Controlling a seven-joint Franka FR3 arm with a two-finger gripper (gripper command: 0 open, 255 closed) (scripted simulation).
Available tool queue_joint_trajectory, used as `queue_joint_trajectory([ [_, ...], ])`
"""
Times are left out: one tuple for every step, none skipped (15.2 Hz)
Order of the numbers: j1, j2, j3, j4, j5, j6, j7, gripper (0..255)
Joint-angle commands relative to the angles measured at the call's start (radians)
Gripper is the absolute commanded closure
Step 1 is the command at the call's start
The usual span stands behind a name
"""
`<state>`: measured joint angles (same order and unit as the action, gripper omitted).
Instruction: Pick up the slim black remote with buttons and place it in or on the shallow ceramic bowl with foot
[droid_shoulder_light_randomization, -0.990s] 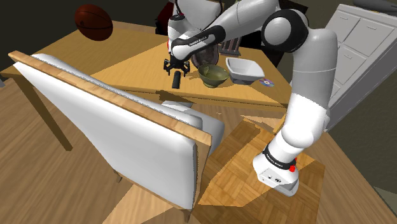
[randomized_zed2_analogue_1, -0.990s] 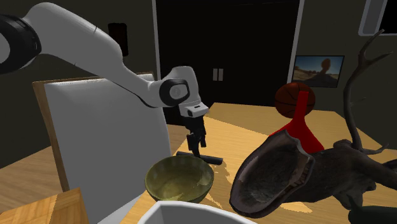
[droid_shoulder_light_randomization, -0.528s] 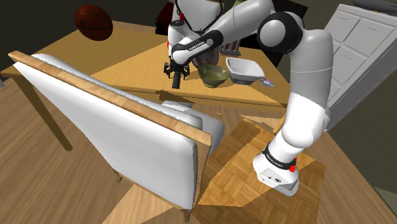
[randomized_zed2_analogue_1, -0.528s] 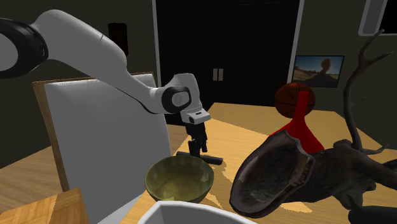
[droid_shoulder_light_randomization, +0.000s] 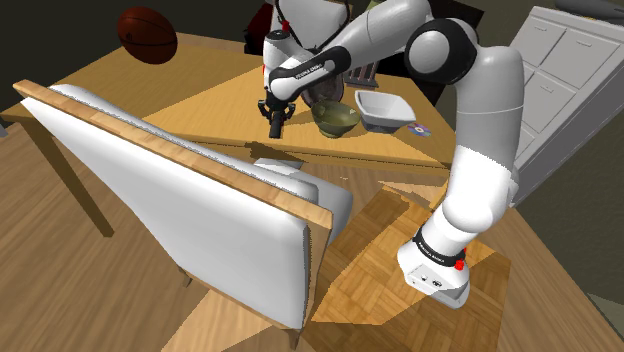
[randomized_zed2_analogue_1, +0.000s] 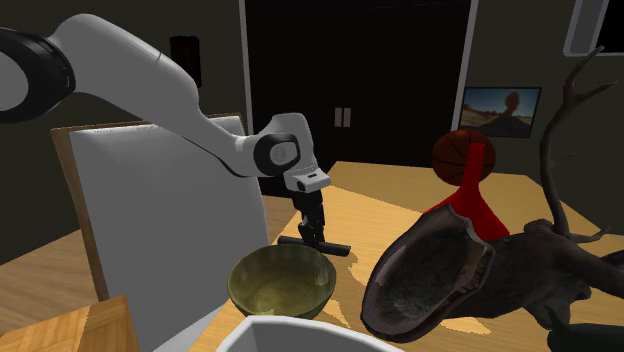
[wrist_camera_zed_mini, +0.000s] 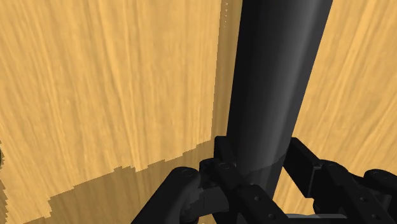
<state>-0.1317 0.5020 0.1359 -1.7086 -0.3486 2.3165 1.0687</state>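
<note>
The slim black remote (randomized_zed2_analogue_1: 336, 249) lies flat on the wooden table (randomized_zed2_analogue_1: 400, 200), just behind the olive-green footed bowl (randomized_zed2_analogue_1: 282, 282). My black gripper (randomized_zed2_analogue_1: 313, 234) points straight down on the remote's middle. In the wrist view the fingers (wrist_camera_zed_mini: 221, 167) press both long sides of the remote (wrist_camera_zed_mini: 280, 83), so the gripper (wrist_camera_zed_mini: 264, 173) is shut on it. From the shoulder view the gripper (droid_shoulder_light_randomization: 276, 117) covers most of the remote (droid_shoulder_light_randomization: 276, 131), and the bowl (droid_shoulder_light_randomization: 337, 118) sits a short way to the right.
A white square dish (droid_shoulder_light_randomization: 383, 108) stands right of the bowl. A basketball (droid_shoulder_light_randomization: 148, 33) rests at the table's far left corner. A white padded chair (droid_shoulder_light_randomization: 170, 200) fills the foreground. A red cone-shaped object (randomized_zed2_analogue_1: 470, 195) and a dark antlered sculpture (randomized_zed2_analogue_1: 470, 270) stand near the bowl.
The gripper has come down onto the remote and its fingers have gone from open to shut on it. The remote still lies on the table.
</note>
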Motion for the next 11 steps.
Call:
queue_joint_trajectory([
  [-0.002,0.005,-0.003,-0.003,0.000,-0.004,0.000,255],
  [-0.001,0.008,-0.003,0.004,0.000,-0.007,0.000,255],
  [0.000,0.013,-0.003,0.008,-0.001,-0.007,0.000,255],
  [-0.002,0.008,-0.003,-0.003,-0.002,-0.001,0.000,255],
  [-0.003,0.006,-0.003,-0.004,-0.001,-0.002,-0.001,255],
  [-0.002,0.003,-0.003,-0.006,-0.001,-0.003,0.000,255],
  [-0.003,-0.004,-0.001,-0.003,0.002,-0.013,-0.004,255],
  [-0.004,-0.011,0.001,0.000,0.005,-0.023,-0.007,255],
  [-0.005,-0.018,0.002,0.004,0.008,-0.033,-0.011,255],
  [-0.005,-0.024,0.004,0.007,0.011,-0.043,-0.014,255],
  [-0.006,-0.031,0.005,0.011,0.014,-0.053,-0.018,255],
])
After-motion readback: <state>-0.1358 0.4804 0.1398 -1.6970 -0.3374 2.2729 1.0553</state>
